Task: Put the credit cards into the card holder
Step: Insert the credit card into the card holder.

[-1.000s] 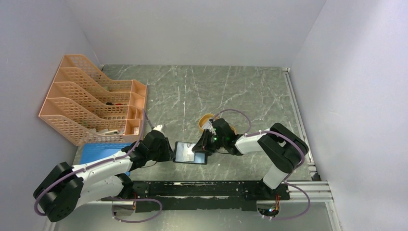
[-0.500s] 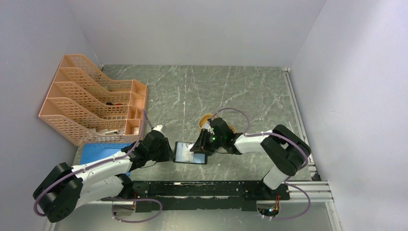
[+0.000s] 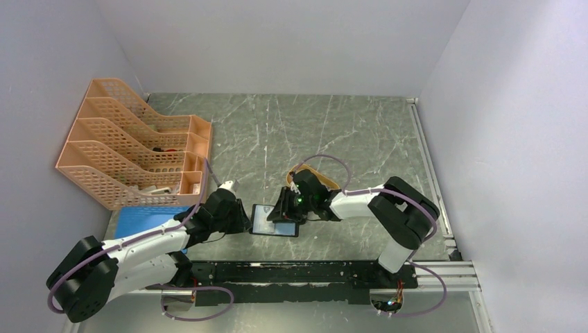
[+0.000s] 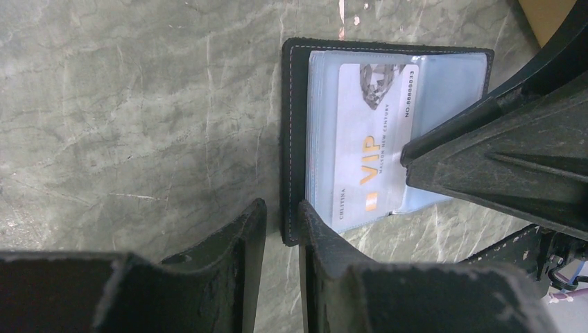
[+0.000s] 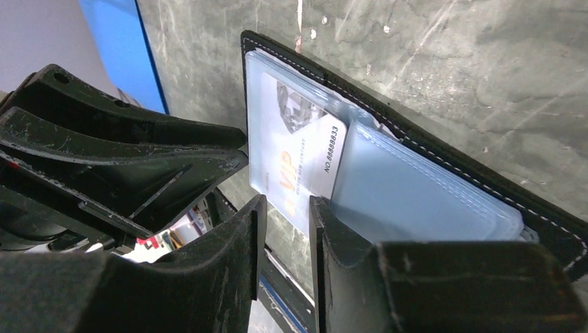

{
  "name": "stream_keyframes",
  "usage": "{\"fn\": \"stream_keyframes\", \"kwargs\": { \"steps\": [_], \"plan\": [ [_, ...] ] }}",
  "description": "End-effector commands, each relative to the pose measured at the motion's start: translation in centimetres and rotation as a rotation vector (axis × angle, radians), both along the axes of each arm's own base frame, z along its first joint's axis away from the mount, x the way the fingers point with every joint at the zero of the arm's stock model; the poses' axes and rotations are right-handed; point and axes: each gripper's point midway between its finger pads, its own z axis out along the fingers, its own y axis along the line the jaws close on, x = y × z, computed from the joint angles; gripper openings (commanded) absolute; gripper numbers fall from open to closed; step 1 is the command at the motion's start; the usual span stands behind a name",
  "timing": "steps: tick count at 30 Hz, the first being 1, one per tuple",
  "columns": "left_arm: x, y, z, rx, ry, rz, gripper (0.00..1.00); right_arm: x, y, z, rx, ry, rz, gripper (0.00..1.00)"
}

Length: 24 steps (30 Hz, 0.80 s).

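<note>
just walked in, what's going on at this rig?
The card holder lies open on the table between both arms. The left gripper sits at its edge, apparently steadying it. A white VIP card is partway into a clear pocket, and the fingers of the right gripper stand slightly apart around the card's outer end. Insertion is not finished.

The grey-green marbled table (image 3: 347, 132) carries the open card holder (image 3: 263, 220), a blue pad (image 3: 142, 218) and a peach file rack (image 3: 125, 152).

walls (image 3: 277, 41): plain pale lilac | tabletop (image 3: 360, 125): grey-green marble, white veins | orange mesh file rack (image 3: 132, 149): far left
</note>
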Motion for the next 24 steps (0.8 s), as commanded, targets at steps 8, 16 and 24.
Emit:
{"fn": "stream_keyframes", "kwargs": {
  "steps": [8, 16, 24],
  "plan": [
    [-1.2, 0.9, -0.9, 0.022, 0.040, -0.007, 0.29, 1.8, -0.8, 0.8, -0.112, -0.099, -0.053, 0.33],
    [-0.7, 1.5, -0.4, 0.033, 0.007, 0.031, 0.29, 1.7, -1.1, 0.4, -0.156, -0.100, -0.035, 0.35],
    [-0.9, 1.4, -0.7, 0.032, 0.021, 0.020, 0.29, 1.2, -0.8, -0.7, -0.173, -0.077, -0.019, 0.36]
  ]
}}
